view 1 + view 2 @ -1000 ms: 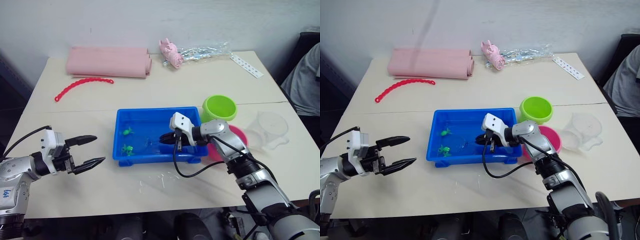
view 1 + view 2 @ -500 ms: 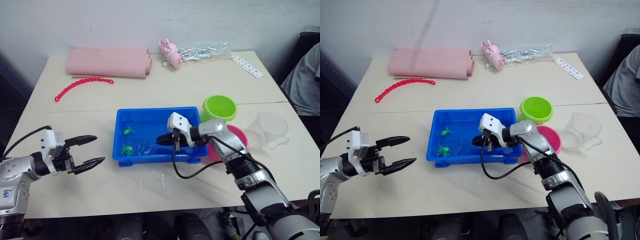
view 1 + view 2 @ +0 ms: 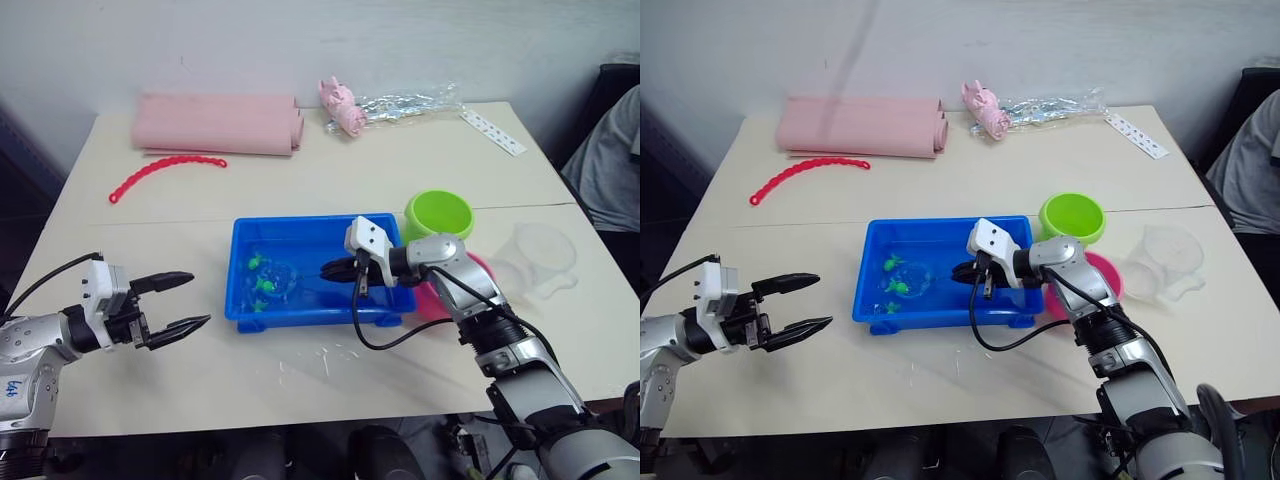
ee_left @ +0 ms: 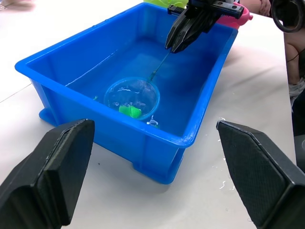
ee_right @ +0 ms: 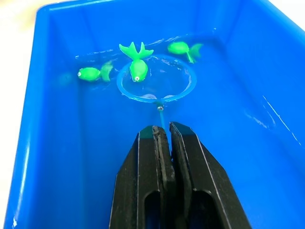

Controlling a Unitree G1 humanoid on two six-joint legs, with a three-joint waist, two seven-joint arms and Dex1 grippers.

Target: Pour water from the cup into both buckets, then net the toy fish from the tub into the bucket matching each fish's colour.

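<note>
- My right pincer (image 3: 332, 271) reaches over the tub (image 3: 300, 232), its two fingers pressed together on the thin handle of the net (image 5: 156, 79).
- The net's blue hoop lies low in the tub's water, out ahead of my fingertips, toward the tub's left half.
- One green fish (image 5: 137, 63) sits on the hoop's far rim, head pointing in over the mesh; whether it lies in the net or only against it I cannot quite tell.
- Two more green fish float just outside the hoop, one (image 5: 89, 73) beside it and one (image 5: 183, 47) past its far edge.
- My left pincer (image 3: 176, 302) hangs above the bare table (image 3: 150, 370) to the left of the tub, fingers spread wide and holding nothing.
- The green bucket (image 3: 439, 215) stands by the tub's far right corner; the pink bucket (image 3: 478, 271) is just beside the tub's right end, partly hidden behind my right arm.
- The cup (image 3: 540, 258) rests on the table to the right of the pink bucket, apart from the tub.
- At the far side of the table lie a folded pink cloth (image 3: 215, 124), a red bead chain (image 3: 160, 170) nearer to me than the cloth, and a crinkled clear bag (image 3: 405, 103).
- A person's grey sleeve (image 3: 612, 165) shows at the right edge.
</note>
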